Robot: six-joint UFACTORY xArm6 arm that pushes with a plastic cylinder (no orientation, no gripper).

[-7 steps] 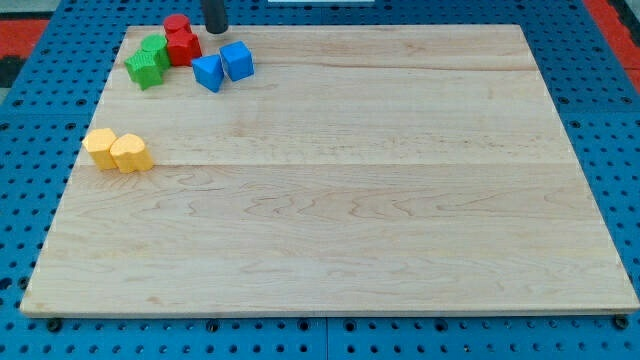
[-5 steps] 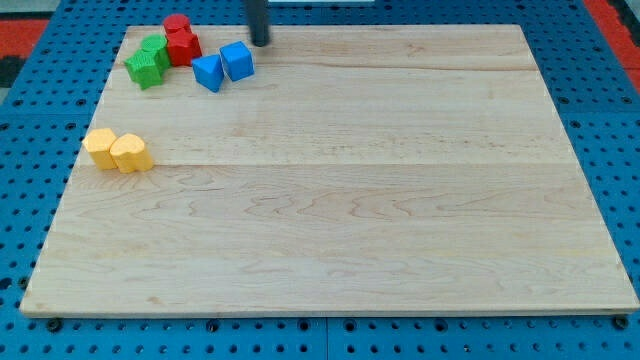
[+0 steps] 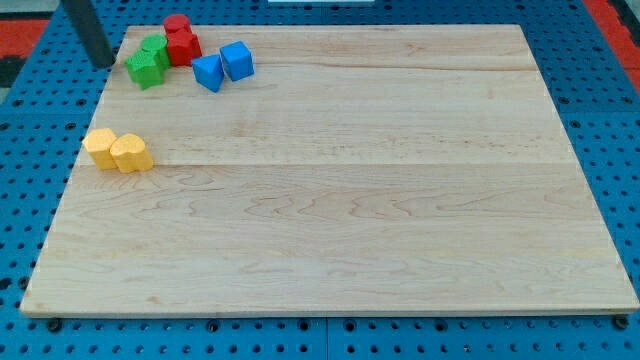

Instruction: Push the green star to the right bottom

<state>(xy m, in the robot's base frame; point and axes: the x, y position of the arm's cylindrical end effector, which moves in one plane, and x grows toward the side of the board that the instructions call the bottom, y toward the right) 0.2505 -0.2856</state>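
My tip (image 3: pixel 104 64) stands at the view's far left, just off the table's (image 3: pixel 350 220) left edge over the blue pegboard (image 3: pixel 30 120) — as an end effector it is only a bare rod with nothing to open or close, and it holds nothing. Just to its right, near the table's top-left corner, lies the green star (image 3: pixel 144 70), touching a second green block (image 3: pixel 156 49) and apart from my tip. Further right sit two red blocks (image 3: pixel 181 40) and two blue blocks (image 3: pixel 224 66) — two yellow blocks (image 3: pixel 118 150) lie lower down the left side.
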